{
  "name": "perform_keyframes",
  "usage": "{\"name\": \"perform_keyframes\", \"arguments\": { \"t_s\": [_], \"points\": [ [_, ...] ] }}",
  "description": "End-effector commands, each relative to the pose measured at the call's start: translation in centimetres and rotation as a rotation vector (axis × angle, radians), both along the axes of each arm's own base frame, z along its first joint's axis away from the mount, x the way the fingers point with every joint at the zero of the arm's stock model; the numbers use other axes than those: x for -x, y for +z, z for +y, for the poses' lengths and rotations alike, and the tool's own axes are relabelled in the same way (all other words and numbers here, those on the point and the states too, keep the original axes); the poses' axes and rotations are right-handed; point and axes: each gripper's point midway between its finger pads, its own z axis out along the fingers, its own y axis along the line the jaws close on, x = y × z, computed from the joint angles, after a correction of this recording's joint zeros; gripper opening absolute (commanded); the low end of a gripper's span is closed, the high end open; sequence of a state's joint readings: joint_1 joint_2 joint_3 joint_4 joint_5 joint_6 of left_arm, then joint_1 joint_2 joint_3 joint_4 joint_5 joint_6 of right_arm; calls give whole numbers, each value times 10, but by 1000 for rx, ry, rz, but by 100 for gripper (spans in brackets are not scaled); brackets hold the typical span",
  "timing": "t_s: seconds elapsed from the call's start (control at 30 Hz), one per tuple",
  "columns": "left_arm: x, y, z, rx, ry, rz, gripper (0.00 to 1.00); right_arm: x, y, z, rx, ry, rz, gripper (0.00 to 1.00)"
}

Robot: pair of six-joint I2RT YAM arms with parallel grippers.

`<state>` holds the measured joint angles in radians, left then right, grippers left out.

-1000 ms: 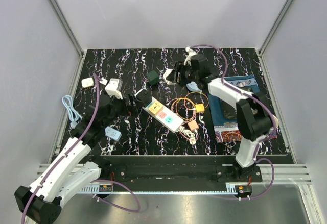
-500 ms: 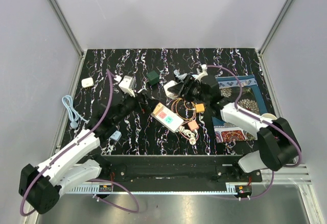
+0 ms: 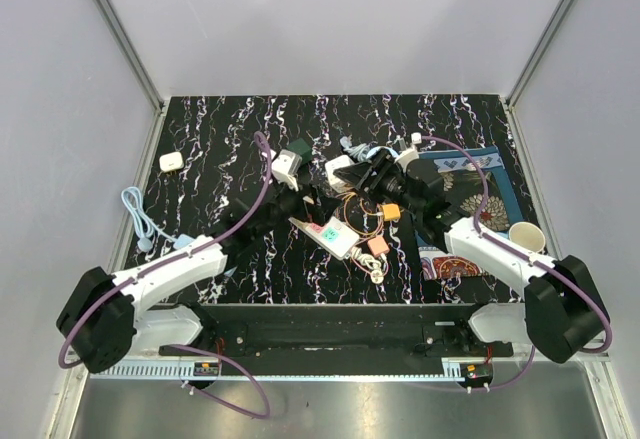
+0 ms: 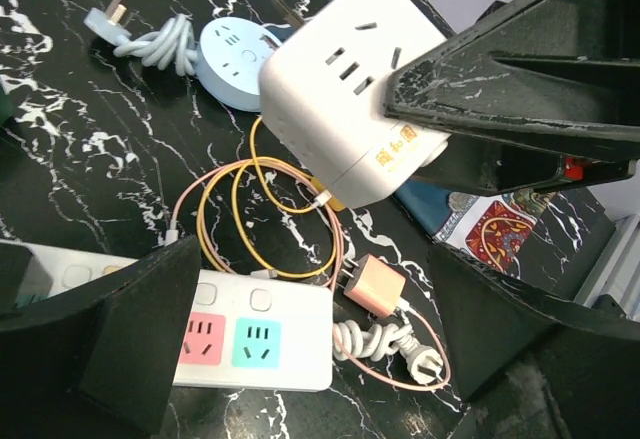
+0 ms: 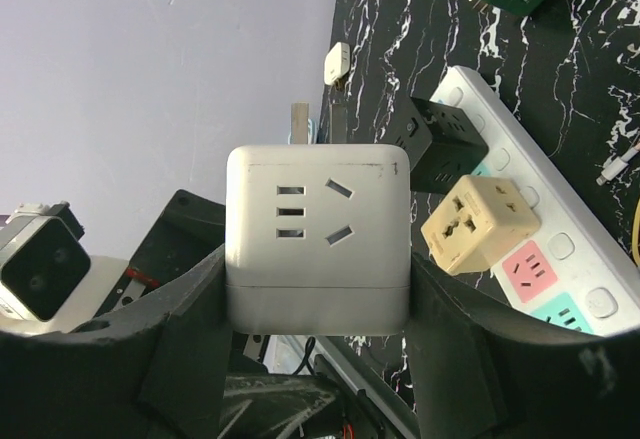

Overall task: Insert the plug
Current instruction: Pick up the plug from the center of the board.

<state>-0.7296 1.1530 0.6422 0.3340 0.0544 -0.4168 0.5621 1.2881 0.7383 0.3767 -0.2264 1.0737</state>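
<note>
My right gripper is shut on a white cube plug and holds it above the table with its prongs pointing away. In the top view the cube hangs just behind the white power strip. The strip has pink and teal sockets free, and a beige adapter and a black cube are plugged in. My left gripper is open and well above the strip's middle. The strip lies below its spread fingers, and the held cube is above it.
A pink charger with orange and pink cables and a coiled white cord lie right of the strip. A green cube, a blue round plug, a patterned mat with a paper cup, a small white charger and a blue cable are around.
Both arms have swung toward the table's middle. The right gripper has brought the white cube nearer and down toward the strip. The left gripper has moved right to over the strip's middle.
</note>
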Motion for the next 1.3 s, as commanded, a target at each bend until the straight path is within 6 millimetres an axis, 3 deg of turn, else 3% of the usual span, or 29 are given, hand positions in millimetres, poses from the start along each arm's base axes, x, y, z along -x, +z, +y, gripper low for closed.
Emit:
{"name": "perform_keyframes", "arguments": {
  "t_s": [0.0, 0.23, 0.37, 0.5, 0.63, 0.8, 1.13, 1.27],
  "points": [
    [-12, 56, -22, 104, -9, -140, 99, 6, 40, 0, -74, 8, -103, 22],
    [-6, 55, -27, 8, -83, -218, 97, 18, 43, 6, -62, 88, -137, 22],
    [3, 53, -20, -41, -115, -229, 96, 26, 48, 7, -21, 138, -206, 18],
    [17, 65, -8, -49, -184, -291, 97, 33, 44, 3, 43, 191, -225, 13],
    [26, 54, 3, -201, -260, -392, 99, 39, 48, -2, 66, 243, -245, 12],
    [35, 64, 0, -186, -316, -510, 99, 48, 57, 1, 45, 294, -272, 12],
    [15, 76, -7, -223, -279, -606, 99, 56, 62, 9, 10, 366, -277, 13],
    [13, 77, -16, -221, -317, -598, 91, 56, 61, 8, 15, 362, -275, 14]
  ]
}}
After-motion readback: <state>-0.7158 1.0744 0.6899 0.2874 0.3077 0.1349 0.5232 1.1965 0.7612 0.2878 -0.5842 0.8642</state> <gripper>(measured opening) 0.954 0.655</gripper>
